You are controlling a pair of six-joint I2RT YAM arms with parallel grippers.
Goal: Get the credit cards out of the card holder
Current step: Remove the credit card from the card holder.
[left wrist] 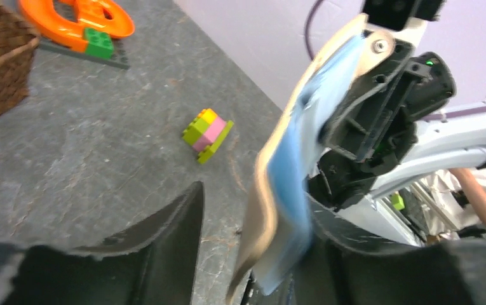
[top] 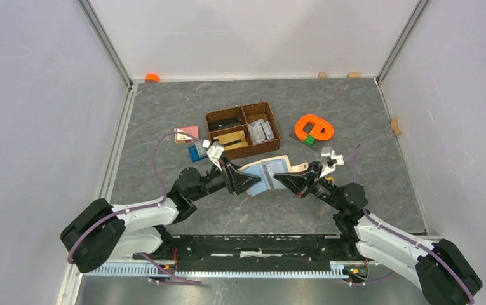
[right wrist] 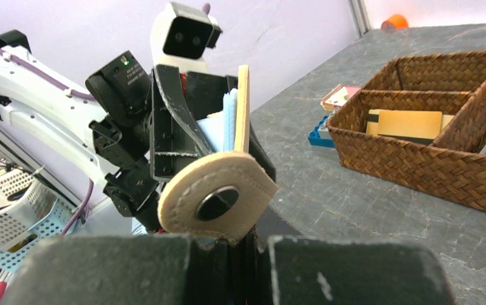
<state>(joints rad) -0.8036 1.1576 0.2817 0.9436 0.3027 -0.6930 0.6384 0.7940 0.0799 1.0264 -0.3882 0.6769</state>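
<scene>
**Card holder spread mid-air: slip risk**

One beige leather-like folding card holder [top: 269,170], just in front of one brown woven divided basket [top: 259,150]. Two grippers: the right gripper [top: 286,182] is clamped on its tab side, and the left gripper [top: 247,180] has its jaws apart astride the other flap. Cards inside: you cannot count them. If you close the left gripper off-centre, the flap may buckle or pull free.
</scene>
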